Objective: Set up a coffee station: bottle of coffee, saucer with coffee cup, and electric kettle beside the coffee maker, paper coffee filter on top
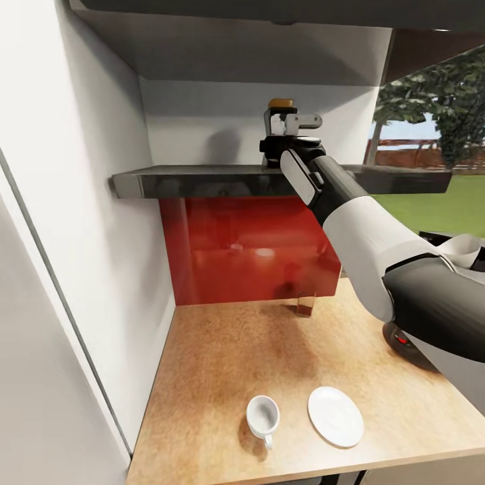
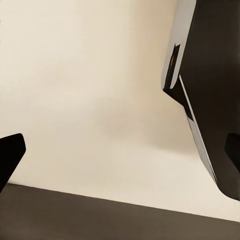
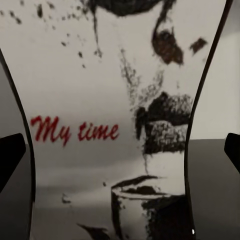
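The bottle of coffee (image 1: 281,104) stands on the kitchen shelf (image 1: 202,180); its yellow lid shows above my right gripper (image 1: 283,125). Up close, its white label (image 3: 115,100) reads "My time". My right gripper (image 3: 120,150) is open, and a dark fingertip (image 3: 10,155) stands apart from the bottle on each side. The white coffee cup (image 1: 263,416) and saucer (image 1: 335,415) sit side by side on the countertop (image 1: 222,350) near its front edge. The kettle's black base with its red switch (image 1: 402,340) peeks from under my right arm. My left gripper (image 2: 120,155) is open with nothing in it.
A red backsplash (image 1: 249,249) runs below the shelf, and a small glass (image 1: 305,304) stands at its foot. A white wall (image 1: 81,202) closes the left side. A white paper cone (image 1: 465,250) shows at the right edge. A dark panel (image 2: 205,75) is near my left gripper.
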Motion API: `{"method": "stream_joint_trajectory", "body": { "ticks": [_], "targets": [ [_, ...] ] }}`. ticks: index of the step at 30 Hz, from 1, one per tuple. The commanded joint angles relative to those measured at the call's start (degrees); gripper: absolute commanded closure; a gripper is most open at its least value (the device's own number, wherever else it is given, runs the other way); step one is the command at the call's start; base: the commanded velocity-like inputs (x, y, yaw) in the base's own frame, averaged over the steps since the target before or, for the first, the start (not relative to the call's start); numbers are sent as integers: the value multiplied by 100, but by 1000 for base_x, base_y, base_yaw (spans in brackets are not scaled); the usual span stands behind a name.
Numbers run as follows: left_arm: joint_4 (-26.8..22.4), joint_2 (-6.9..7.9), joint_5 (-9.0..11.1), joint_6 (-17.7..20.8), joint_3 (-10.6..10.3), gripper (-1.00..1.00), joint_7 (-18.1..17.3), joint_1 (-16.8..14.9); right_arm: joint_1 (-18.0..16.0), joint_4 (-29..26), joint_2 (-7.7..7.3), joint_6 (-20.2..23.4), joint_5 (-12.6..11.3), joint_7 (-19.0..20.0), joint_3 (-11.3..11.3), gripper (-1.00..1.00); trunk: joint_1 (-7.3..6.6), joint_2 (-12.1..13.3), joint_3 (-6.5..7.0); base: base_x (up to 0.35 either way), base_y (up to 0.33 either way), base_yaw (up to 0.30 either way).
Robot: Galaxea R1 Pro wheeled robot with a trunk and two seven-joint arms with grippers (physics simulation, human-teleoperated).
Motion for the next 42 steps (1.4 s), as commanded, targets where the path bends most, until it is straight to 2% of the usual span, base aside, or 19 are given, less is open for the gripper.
{"method": "stream_joint_trajectory", "body": {
  "ticks": [1, 2, 3, 18, 22, 27, 42],
  "targets": [
    [-8, 1, 59, 22, -3, -100, 7, 1, -5, -4, 0, 17, -43, -46, 22, -100, 3, -9, -9, 1, 0, 0],
    [-8, 2, 59, 20, -3, -100, 7, 0, -5, -4, 0, 17, -43, -45, 22, -100, 3, -9, -9, 0, 0, 0],
    [-9, 2, 59, 20, -3, -100, 7, -1, -5, -4, 0, 17, -43, -45, 22, 100, 3, -9, -9, 0, 0, 0],
    [-10, 15, 66, 16, 1, -100, -2, 1, -5, -56, 0, 23, -43, -45, 30, 100, 3, -9, -9, 0, -8, 0],
    [-16, 5, 54, 16, -5, -100, -4, 1, -5, -127, 0, 36, -43, -45, 31, 100, 3, -9, -9, 0, -221, 0],
    [-12, 3, 51, 16, -7, -100, -11, 1, -5, -584, 0, 42, -43, -51, 20, 100, 3, -9, -9, 0, -270, 0],
    [-17, 3, 50, 16, -11, -100, -8, 1, -5, -574, 0, 40, -43, -54, 13, 100, 3, -9, -9, 0, -274, 0]
  ]
}}
